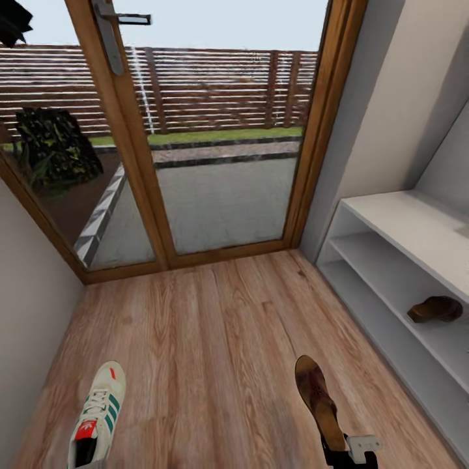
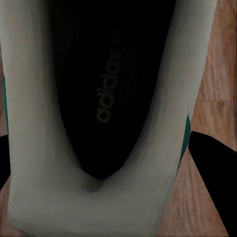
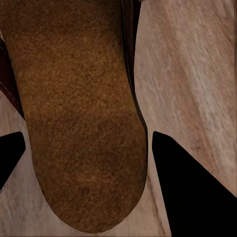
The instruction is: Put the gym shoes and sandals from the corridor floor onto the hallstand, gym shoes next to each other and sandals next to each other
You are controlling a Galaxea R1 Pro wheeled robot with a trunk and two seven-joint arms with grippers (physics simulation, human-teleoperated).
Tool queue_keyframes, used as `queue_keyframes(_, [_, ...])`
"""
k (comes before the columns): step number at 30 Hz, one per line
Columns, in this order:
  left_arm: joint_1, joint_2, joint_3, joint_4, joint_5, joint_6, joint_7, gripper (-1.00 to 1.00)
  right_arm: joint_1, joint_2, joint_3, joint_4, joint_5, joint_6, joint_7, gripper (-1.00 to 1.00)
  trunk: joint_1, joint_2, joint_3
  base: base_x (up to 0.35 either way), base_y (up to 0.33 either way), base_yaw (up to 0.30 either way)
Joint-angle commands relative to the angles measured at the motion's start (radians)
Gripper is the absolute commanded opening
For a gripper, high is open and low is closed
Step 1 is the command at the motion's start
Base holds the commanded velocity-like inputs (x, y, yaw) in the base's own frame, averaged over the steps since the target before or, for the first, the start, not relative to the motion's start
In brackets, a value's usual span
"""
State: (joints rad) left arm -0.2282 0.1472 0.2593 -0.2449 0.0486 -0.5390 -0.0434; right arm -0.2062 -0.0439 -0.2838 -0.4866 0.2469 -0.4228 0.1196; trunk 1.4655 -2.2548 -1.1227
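The gym shoe [image 1: 96,417] showed against the corridor floor [image 1: 208,352] at the lower left of the head view, toe pointing toward the glazed door [image 1: 215,130], its heel at the picture's lower edge. In the left wrist view the left tool [image 2: 106,158] had its dark fingers [image 2: 215,173] either side of the shoe's heel [image 2: 89,207], the black insole with its lettering showing between them — whether they pressed the shoe or merely flanked it I could not tell.

A brown sandal [image 1: 318,400] showed against the planks at the lower right, heel nearest the right tool [image 1: 352,456]. In the right wrist view that tool's [image 3: 84,153] fingers [image 3: 192,187] stood apart on both sides of the sandal's heel end [image 3: 79,123]; contact could not be judged.

The second sandal [image 1: 435,309] rested on the middle shelf of the hallstand [image 1: 397,228] — a pale-grey rack along the right wall.

The floor was light brown wood plank with grain and knots. Wooden frames held the glass door; beyond it lay paving, a strip of grass and a slatted fence [image 1: 221,85].
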Motion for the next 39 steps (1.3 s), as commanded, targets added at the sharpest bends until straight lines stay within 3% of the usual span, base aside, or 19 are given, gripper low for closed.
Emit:
queue_keyframes(1, [0.0, 0.0, 0.002, 0.001, 0.005, -0.003, -0.004, -1.0, -0.001, 0.001, -0.009, 0.0, 0.005, -0.004, 0.009, -1.0, 0.0, 0.0, 0.0, 0.285, 0.131, -0.24])
queue_keyframes(14, [0.0, 0.0, 0.002, 0.0, 0.005, -0.004, -0.004, -1.0, -0.001, 0.001, -0.009, 0.0, 0.005, -0.004, 0.009, -1.0, 0.0, 0.0, 0.007, 0.268, 0.066, -0.24])
queue_keyframes(39, [0.0, 0.0, 0.001, 0.001, 0.0, -0.003, -0.004, -1.0, -0.001, 0.001, -0.009, 0.0, 0.005, -0.004, 0.009, -1.0, 0.0, 0.0, 0.022, 0.006, 0.0, -0.24])
